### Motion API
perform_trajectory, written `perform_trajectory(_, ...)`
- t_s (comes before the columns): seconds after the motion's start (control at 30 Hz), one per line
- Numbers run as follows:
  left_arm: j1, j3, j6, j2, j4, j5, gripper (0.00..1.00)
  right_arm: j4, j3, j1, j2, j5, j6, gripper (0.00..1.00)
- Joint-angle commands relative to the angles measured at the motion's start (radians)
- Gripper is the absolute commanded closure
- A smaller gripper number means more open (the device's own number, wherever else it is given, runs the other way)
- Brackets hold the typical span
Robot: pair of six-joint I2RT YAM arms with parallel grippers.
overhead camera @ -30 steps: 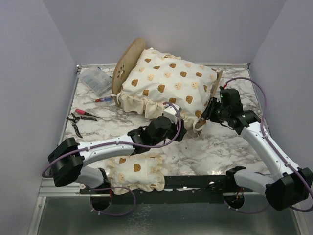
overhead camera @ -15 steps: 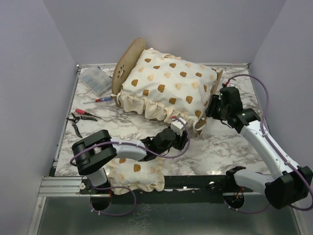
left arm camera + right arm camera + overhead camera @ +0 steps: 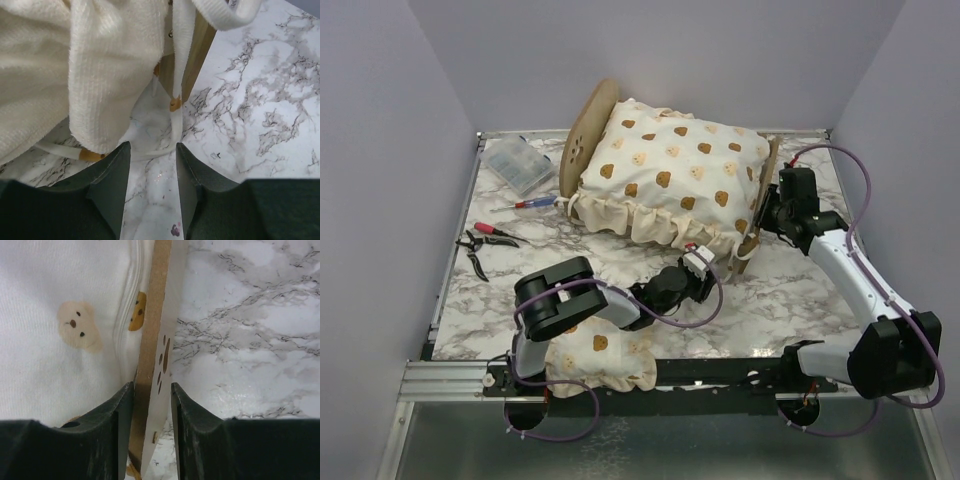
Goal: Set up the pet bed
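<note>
Since the earlier frame, the left gripper has been carried rightward to the near corner of the pet bed, and the bed with its cushion has been turned a little on the table.

From above, the bed is seen toward the back of the table, with the cushion lying on it. The right gripper is set against the footboard. A small pillow lies at the near edge.

At the left wrist, the left gripper is seen partly open with nothing clasped. Marble shows between its fingers, and the cushion's ruffle and a white tie are just ahead.

At the right wrist, the right gripper is partly open around the footboard. The cushion is pressed against the board's left face.
</note>
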Motion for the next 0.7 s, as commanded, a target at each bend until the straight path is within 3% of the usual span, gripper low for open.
perform_trajectory(0.0,-0.006,0.032,0.051,0.103,0.24,0.004,0.58,0.031,0.016,-0.036,0.033,-0.03,-0.058,0.64)
perform_trajectory(0.37,-0.007,0.177,0.05,0.319,0.362,-0.07,0.6,0.052,-0.023,-0.038,0.024,-0.106,-0.044,0.66)
perform_trajectory(0.67,-0.005,0.307,0.028,0.466,0.364,-0.112,0.58,0.053,-0.046,-0.038,0.004,-0.124,-0.037,0.66)
